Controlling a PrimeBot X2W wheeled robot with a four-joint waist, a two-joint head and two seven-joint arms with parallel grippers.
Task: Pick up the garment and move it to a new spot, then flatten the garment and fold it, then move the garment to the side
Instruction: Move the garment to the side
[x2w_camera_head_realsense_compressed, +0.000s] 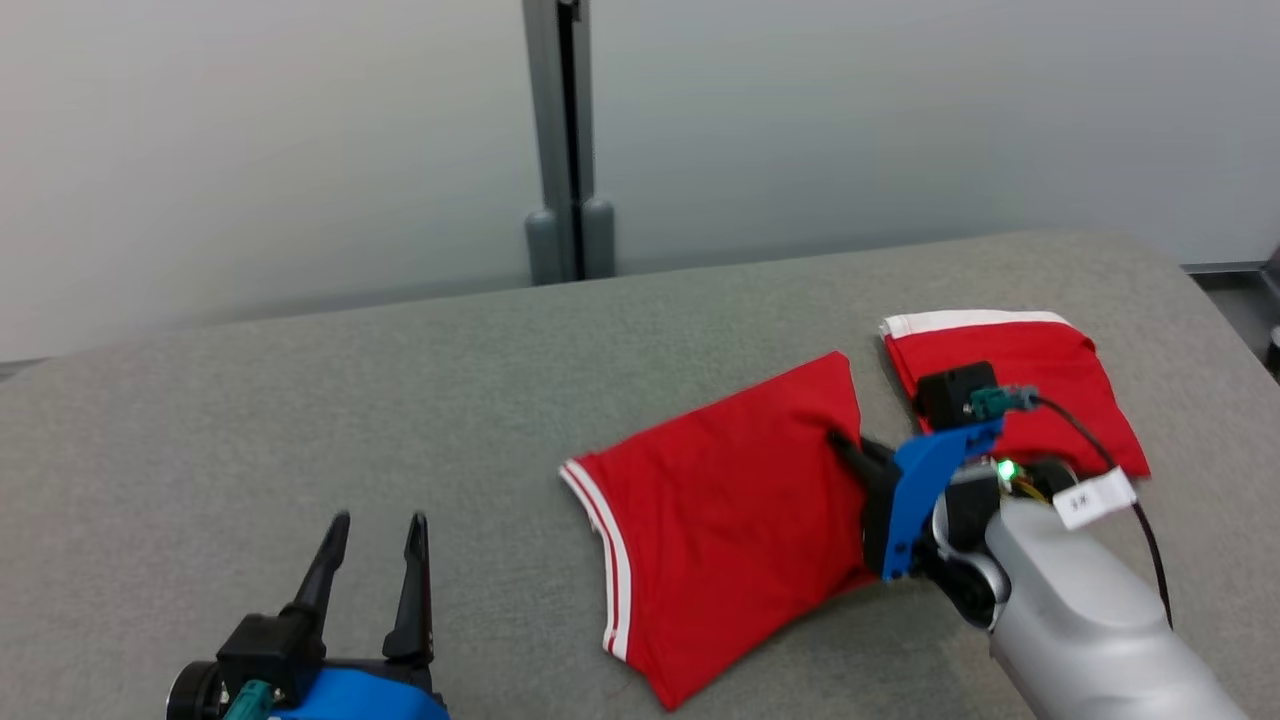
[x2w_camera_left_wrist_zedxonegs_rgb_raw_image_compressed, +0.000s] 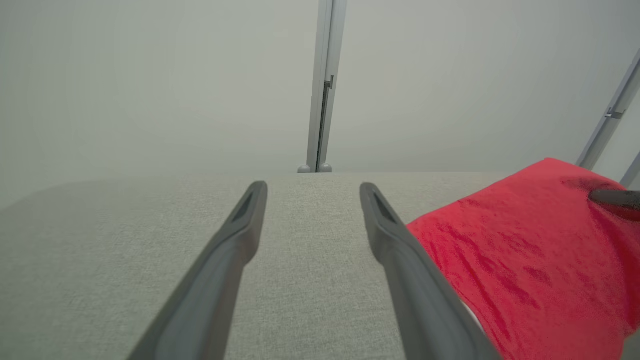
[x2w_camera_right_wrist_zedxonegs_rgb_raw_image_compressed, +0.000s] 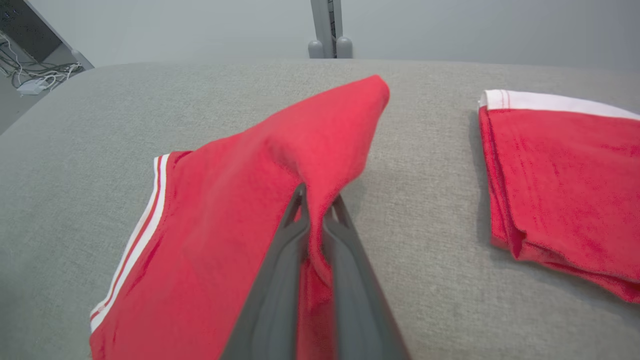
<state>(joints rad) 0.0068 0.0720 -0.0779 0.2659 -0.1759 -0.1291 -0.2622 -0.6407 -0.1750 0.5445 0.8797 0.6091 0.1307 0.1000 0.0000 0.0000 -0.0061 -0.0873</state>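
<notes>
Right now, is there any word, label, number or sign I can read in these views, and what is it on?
White tag at the wrist of the right arm: a couple of dark characters, too blurred to read.
Red garment: white stripes along one edge, no lettering visible.
Folded red garment: a white band, no lettering visible.
No other text seen.

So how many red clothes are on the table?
2. One red garment lies in the middle, pinched by the right gripper. The folded red garment lies just to its right, farther back. The right arm could hide a small one.
</notes>
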